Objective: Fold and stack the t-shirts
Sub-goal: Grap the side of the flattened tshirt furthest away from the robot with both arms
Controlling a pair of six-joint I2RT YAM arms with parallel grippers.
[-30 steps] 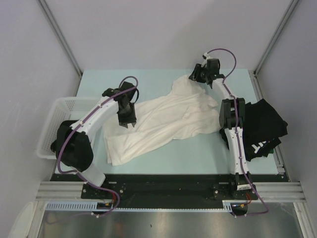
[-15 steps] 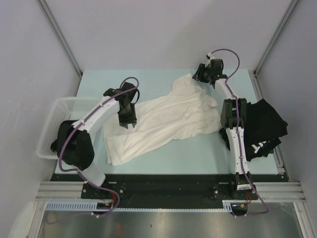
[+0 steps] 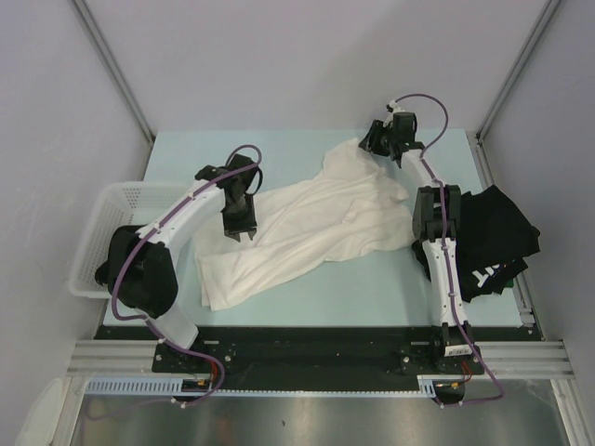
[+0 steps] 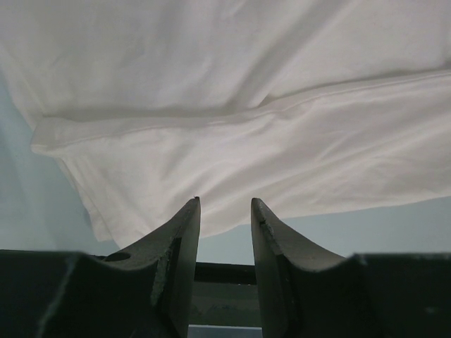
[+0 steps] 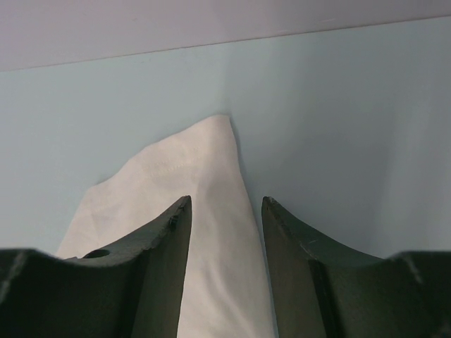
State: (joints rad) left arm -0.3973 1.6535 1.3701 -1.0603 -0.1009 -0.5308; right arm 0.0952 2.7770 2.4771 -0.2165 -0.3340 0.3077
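Note:
A cream-white t-shirt (image 3: 307, 228) lies rumpled and spread across the middle of the table. My left gripper (image 3: 244, 232) hangs over its left part, near one edge. In the left wrist view that gripper (image 4: 225, 204) is open with nothing between its fingers, and the shirt's hem (image 4: 232, 141) lies below. My right gripper (image 3: 366, 143) is at the shirt's far corner. In the right wrist view it (image 5: 225, 201) stands open, with the pointed cloth corner (image 5: 211, 176) running between its fingers. A heap of black t-shirts (image 3: 497, 237) with white print lies at the right edge.
A white mesh basket (image 3: 102, 218) stands off the table's left edge, beside the left arm. The right arm's upper link (image 3: 437, 218) stands next to the black heap. Grey walls close in the back and both sides.
The right wrist has shifted slightly to the right at the shirt's far corner. The left arm and the shirt have not visibly moved.

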